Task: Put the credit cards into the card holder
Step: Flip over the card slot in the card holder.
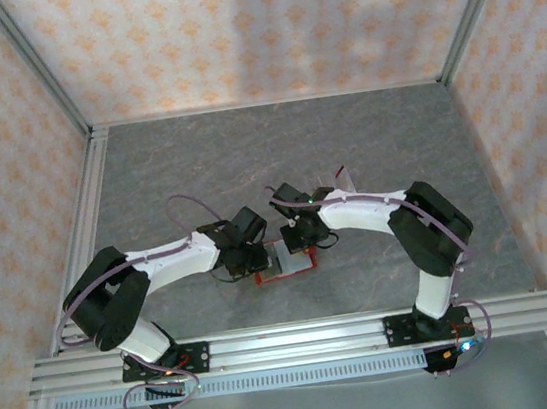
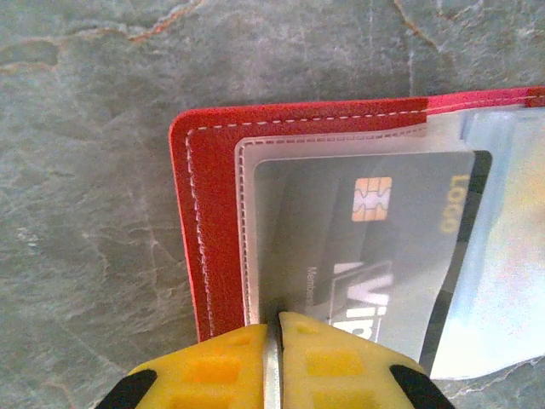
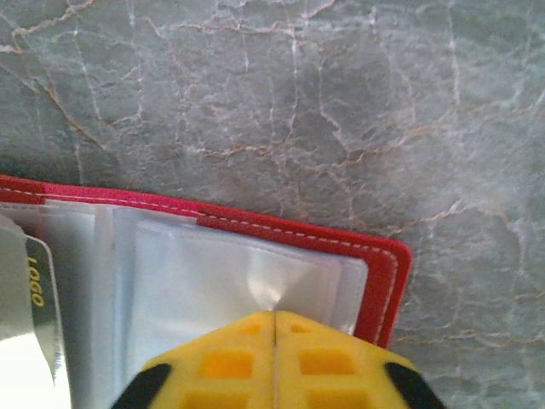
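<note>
1. The card holder (image 1: 286,261) lies open on the table (image 1: 346,144) between the 2 arms. 1 credit card (image 2: 366,247) shows through a clear sleeve (image 3: 213,273).
2. The left jaws are slightly open on the card holder's near edge, with a thin layer between them.
3. The right jaws are closed, puckering a sleeve at their tips.
4. Risk: if the arms pull unevenly, a sleeve could tear. The light card holder could also drag across the table and let the credit card slide out.

The card holder (image 2: 209,213) is showing red with white stitching; the bench (image 2: 85,170) is showing grey veined marbling
</note>
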